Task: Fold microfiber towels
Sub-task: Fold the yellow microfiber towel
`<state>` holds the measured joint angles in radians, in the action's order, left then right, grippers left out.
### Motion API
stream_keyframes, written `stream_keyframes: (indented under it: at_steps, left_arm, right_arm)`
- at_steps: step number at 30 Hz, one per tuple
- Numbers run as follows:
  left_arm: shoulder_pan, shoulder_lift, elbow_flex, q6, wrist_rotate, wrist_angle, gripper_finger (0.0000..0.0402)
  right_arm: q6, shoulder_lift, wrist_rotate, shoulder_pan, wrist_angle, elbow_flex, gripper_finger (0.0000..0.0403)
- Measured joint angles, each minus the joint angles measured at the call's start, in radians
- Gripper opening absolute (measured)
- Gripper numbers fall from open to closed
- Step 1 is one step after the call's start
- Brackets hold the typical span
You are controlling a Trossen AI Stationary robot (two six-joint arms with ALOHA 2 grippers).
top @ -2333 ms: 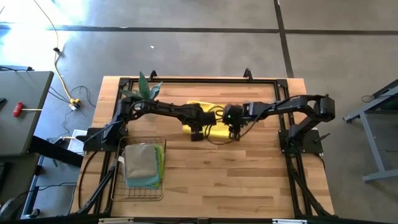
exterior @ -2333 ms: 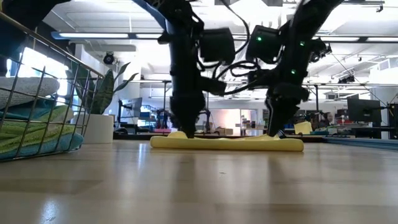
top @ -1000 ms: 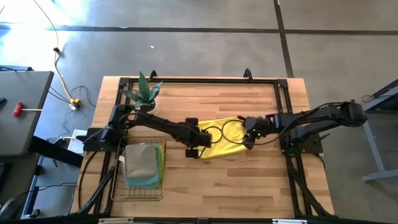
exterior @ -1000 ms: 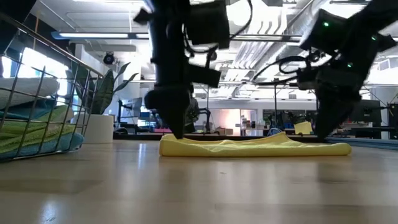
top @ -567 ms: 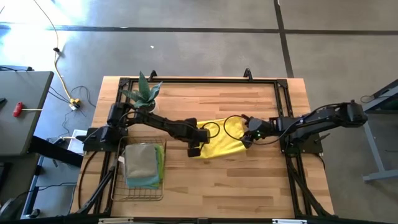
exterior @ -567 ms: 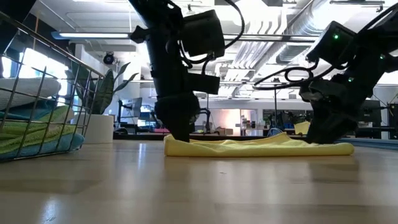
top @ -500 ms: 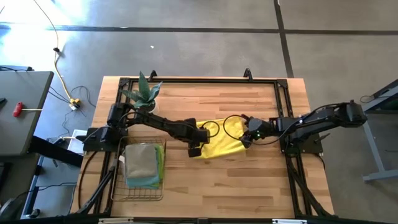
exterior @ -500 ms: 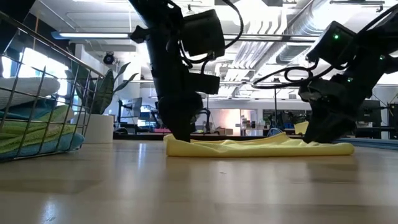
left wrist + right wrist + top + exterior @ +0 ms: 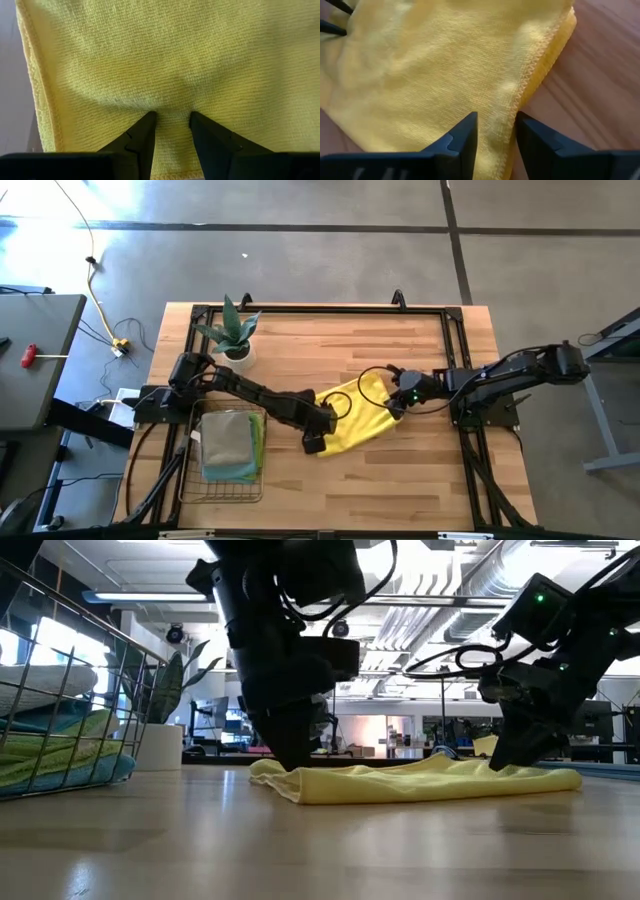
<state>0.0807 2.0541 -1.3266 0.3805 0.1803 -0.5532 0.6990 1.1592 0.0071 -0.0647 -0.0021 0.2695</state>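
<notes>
A yellow microfiber towel (image 9: 360,420) lies spread on the wooden table, right of its middle; the low view shows it flat and rumpled (image 9: 420,780). My left gripper (image 9: 315,445) stands over the towel's near-left corner and presses on it (image 9: 172,117), part open. My right gripper (image 9: 393,408) is at the towel's right edge, part open about the hem (image 9: 495,122). More folded towels (image 9: 228,442), grey on top with green and teal below, lie stacked in a wire basket (image 9: 225,495). My left gripper presses on the towel (image 9: 172,127) with its two fingers parted, close to the hemmed edge at the corner. The fingers come from above, pointing steeply down. The towel stays on the table; one layer or several, I cannot tell. My right gripper has the towel's stitched hem (image 9: 509,116) between its two fingers, at the towel's right edge. The fingers slant down from the table's right side. The cloth lies on the wood and runs slack away from the fingers.
The wire basket (image 9: 90,690) stands at the near left of the table. A potted plant (image 9: 232,330) stands at the far left. Bare wood lies along the near edge and right of the towel. Black frame rails run along the table's sides.
My left gripper has gone toward the table's near edge and a little left, rolling as it went, and has dragged the towel's near-left corner with it. The towel now lies slanted and drawn out, its right edge staying put. My right gripper has tipped down onto that edge.
</notes>
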Motion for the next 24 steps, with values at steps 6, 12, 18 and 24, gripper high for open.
stream_keyframes:
  at_steps: [6, 12, 18, 24]
  left_arm:
    - [0.000, 0.000, 0.001, 0.009, -0.005, 0.016, 0.0120]
    - [0.006, 0.003, 0.001, 0.010, 0.000, 0.061, 0.0120]
    - [0.006, 0.003, 0.001, 0.010, 0.000, 0.061, 0.0120]
    - [0.006, -0.003, 0.002, 0.011, 0.016, 0.061, 0.0120]
  right_arm:
    - [-0.008, 0.034, 0.000, 0.005, 0.013, 0.002, 0.0136]
    - [-0.002, 0.063, 0.004, 0.025, 0.043, 0.003, 0.0163]
    - [-0.001, 0.063, 0.016, 0.030, 0.033, 0.003, 0.0118]
    - [-0.045, 0.064, 0.025, 0.029, 0.020, 0.003, 0.0024]
